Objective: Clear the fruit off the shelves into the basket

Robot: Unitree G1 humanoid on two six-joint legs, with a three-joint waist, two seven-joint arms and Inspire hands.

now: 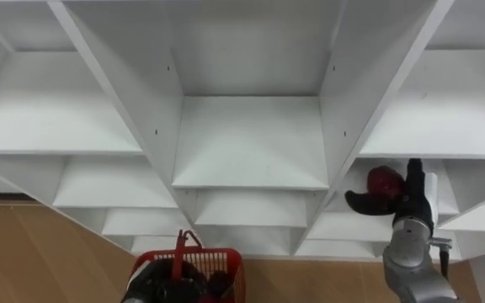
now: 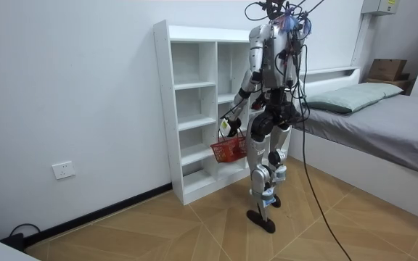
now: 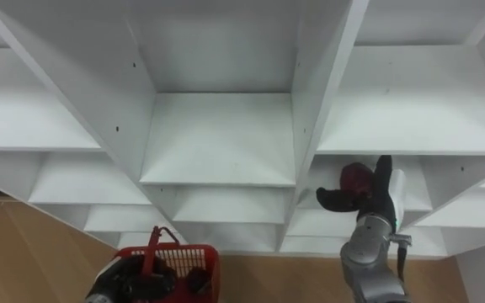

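The white closet [image 1: 251,143] has many bare shelves above a wood floor [image 1: 23,252]. A dark red fruit [image 1: 384,180] sits on a right shelf. The right hand [image 1: 414,206] has thumb and fingers spread around it, not squeezing, I think. The fruit looks round, smooth and maybe soft, so hold its fat middle gently. The left hand [image 1: 152,286] is curled on the red basket [image 1: 217,252] handle.

— Right side of the room view?
— A grey bed [image 2: 394,130], a pillow [image 2: 355,95] on it, a cardboard box [image 2: 387,69] at upper right.
— And lower left?
— A white wall socket [image 2: 64,171] above the wooden floor [image 2: 158,232].
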